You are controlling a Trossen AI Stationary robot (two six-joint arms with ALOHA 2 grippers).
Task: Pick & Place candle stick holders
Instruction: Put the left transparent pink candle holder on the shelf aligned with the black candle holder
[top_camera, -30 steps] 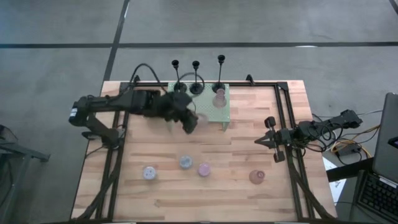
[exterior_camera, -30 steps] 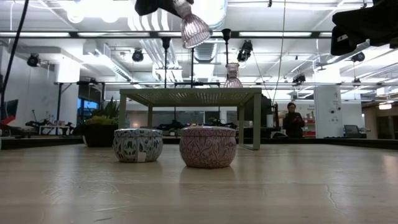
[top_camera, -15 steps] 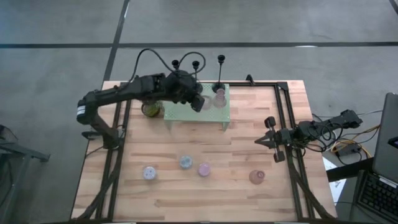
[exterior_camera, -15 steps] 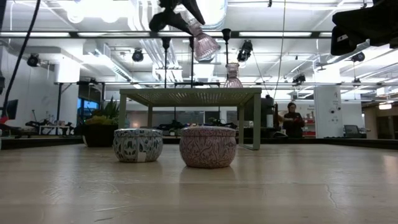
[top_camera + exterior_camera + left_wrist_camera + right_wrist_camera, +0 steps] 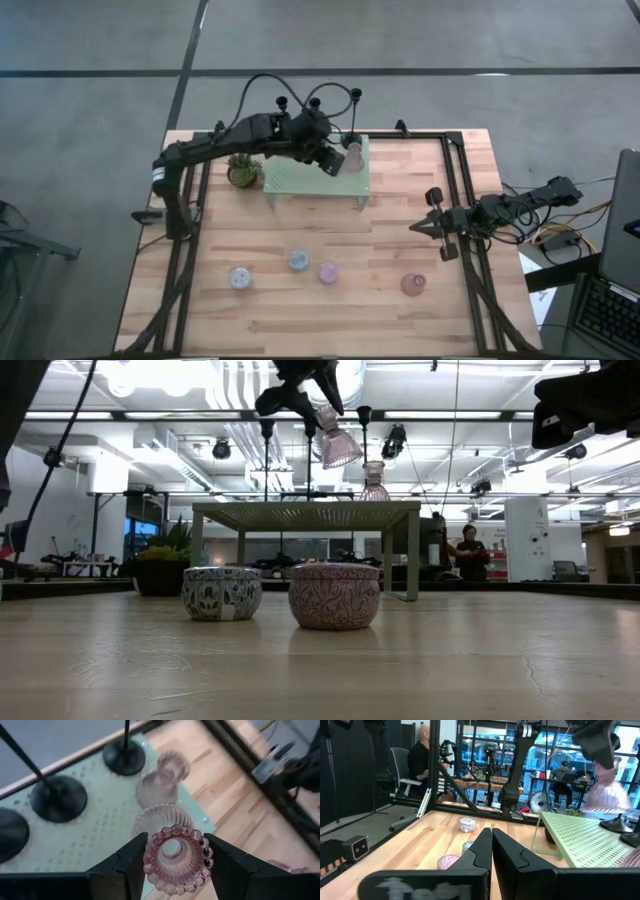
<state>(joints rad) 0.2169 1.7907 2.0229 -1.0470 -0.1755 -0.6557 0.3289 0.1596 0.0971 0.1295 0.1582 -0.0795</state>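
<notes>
My left gripper (image 5: 331, 161) is shut on a pink ribbed glass candle stick holder (image 5: 172, 857) and holds it above the mint-green perforated shelf (image 5: 300, 178). A second pink glass holder (image 5: 160, 782) stands upright on the shelf just beyond it. Three slim black candlesticks (image 5: 314, 103) stand on round bases (image 5: 58, 797) along the shelf's far edge. Several short round holders (image 5: 298, 261) sit on the wooden table nearer the front. At the table's right edge my right gripper (image 5: 415, 228) is shut with nothing in it. My left gripper pinches the pink glass holder between its two fingers (image 5: 131, 862), one on each side just below the beaded rim (image 5: 200, 845) of the narrow end. The fingers slant down from above. The holder hangs tilted with its flared end (image 5: 342, 455) lowest, clear of the shelf.
A small potted plant (image 5: 243, 172) stands left of the shelf. A black frame (image 5: 462, 200) runs along the table's edges. A blue-patterned tin (image 5: 221, 592) and a pink one (image 5: 334, 596) sit near the low camera. People (image 5: 422, 762) are in the room behind.
My left gripper has carried the pink glass holder from in front of the shelf's left part toward the table's far and right edges. It is now over the shelf beside the standing pink holder. The held holder stays lifted and tilted.
</notes>
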